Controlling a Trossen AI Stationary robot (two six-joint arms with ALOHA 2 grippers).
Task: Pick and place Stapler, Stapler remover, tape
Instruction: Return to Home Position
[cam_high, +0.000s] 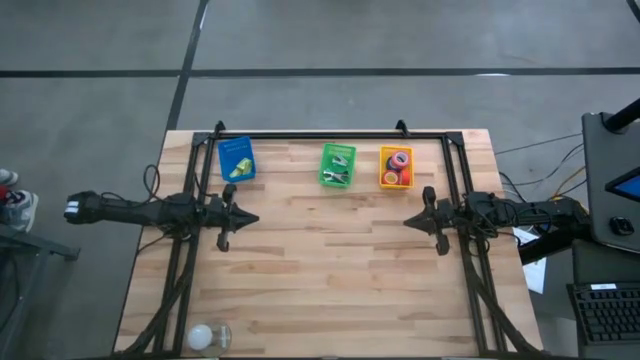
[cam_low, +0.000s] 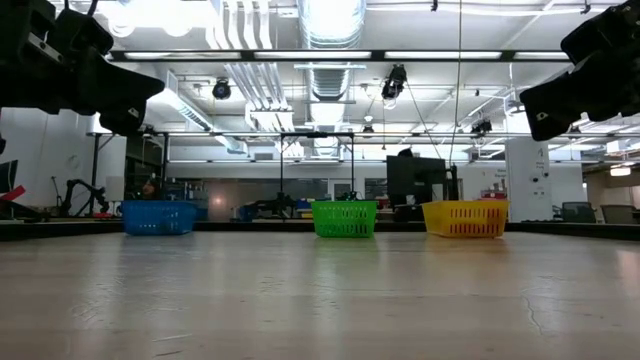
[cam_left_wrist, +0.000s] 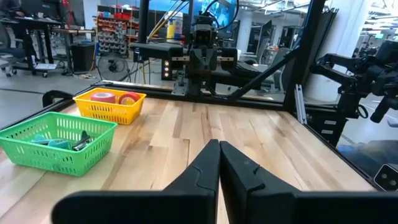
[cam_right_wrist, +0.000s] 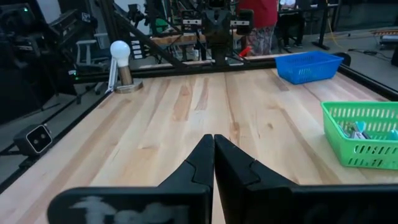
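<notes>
Sorting looks finished: the tape sits in the yellow basket at far right, and there are other items in the green basket and blue basket along the far edge. Left gripper and right gripper hover mid-table, facing each other and well apart, both with fingers pressed together and holding nothing. Reads as the homing step, so I'd guess the next move is just parking both arms, no grasp needed.

The left arm and the right arm reach in level from opposite sides, pointing at each other, with the left gripper and the right gripper tip to tip but well apart, each with its two fingers pressed together.
</notes>
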